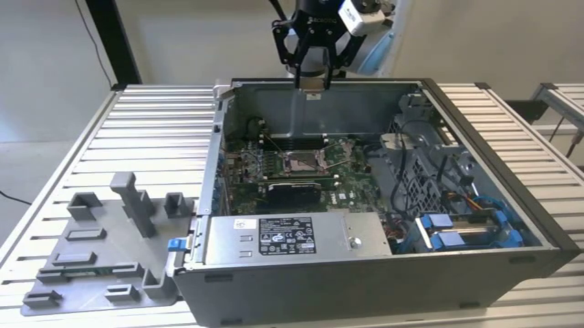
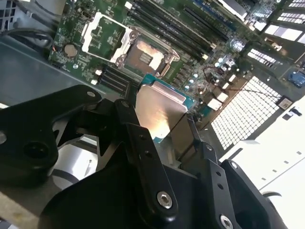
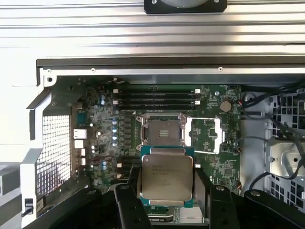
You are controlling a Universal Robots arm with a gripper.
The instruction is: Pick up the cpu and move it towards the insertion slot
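My gripper [image 1: 311,87] hangs above the open computer case, near its back wall, and is shut on the cpu [image 3: 167,176]. The cpu is a thin square chip with a silvery top face and a green rim, held by its sides between the black fingers [image 3: 127,202]. Its metal face also shows in the second wrist view [image 2: 159,110]. The insertion slot [image 3: 162,131] is a silver-framed square socket in the green motherboard, with its frame swung open to one side. In the first wrist view the cpu sits just short of the socket. The socket appears below the gripper in the exterior view [image 1: 301,162].
The case walls [image 1: 219,157] rise around the motherboard. Cables and blue drive parts [image 1: 470,229] fill the exterior view's right side, and the power supply [image 1: 287,239] lies along the front. A grey plastic tray [image 1: 100,246] with upright blocks sits on the slatted table at the exterior view's left.
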